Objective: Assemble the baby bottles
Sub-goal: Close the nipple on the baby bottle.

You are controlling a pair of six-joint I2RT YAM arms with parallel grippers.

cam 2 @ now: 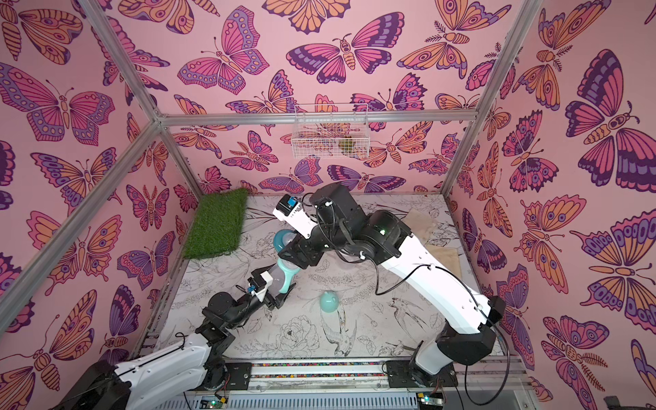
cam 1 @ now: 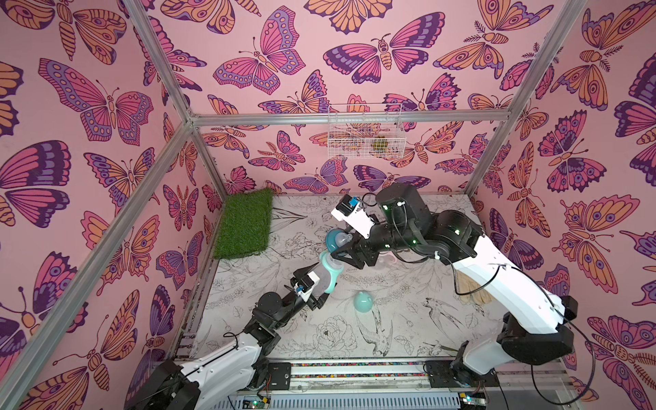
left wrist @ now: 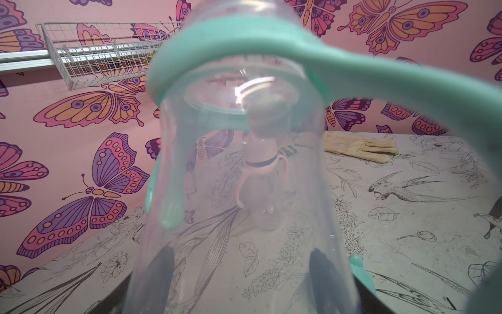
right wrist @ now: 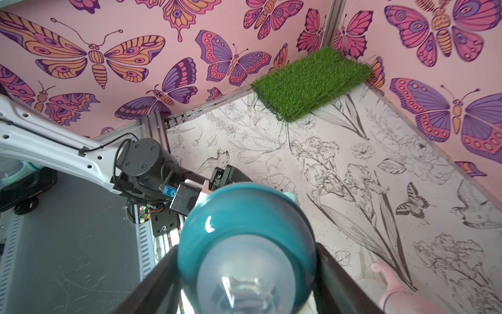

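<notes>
My left gripper [cam 1: 322, 290] [left wrist: 243, 271] is shut on the clear bottle [cam 1: 327, 273] [left wrist: 239, 176], held tilted above the table. A teal twin-handled ring [cam 1: 333, 280] [left wrist: 217, 46] sits round the bottle's neck. My right gripper [cam 1: 343, 246] [right wrist: 245, 271] is shut on the teal nipple collar [cam 1: 336, 239] [right wrist: 244, 217], right at the bottle's mouth; contact cannot be told. The teal dome cap [cam 1: 362, 301] [cam 2: 328, 301] lies on the table. The pink bottle [left wrist: 260, 185] [right wrist: 394, 299] stands behind, mostly hidden under the right arm in both top views.
A green grass mat [cam 1: 245, 223] [right wrist: 309, 81] lies in the far left corner. Beige gloves [cam 2: 422, 220] [left wrist: 361, 148] lie at the far right. A white wire basket [cam 1: 365, 131] [left wrist: 103, 54] hangs on the back wall. Walls enclose the table on three sides.
</notes>
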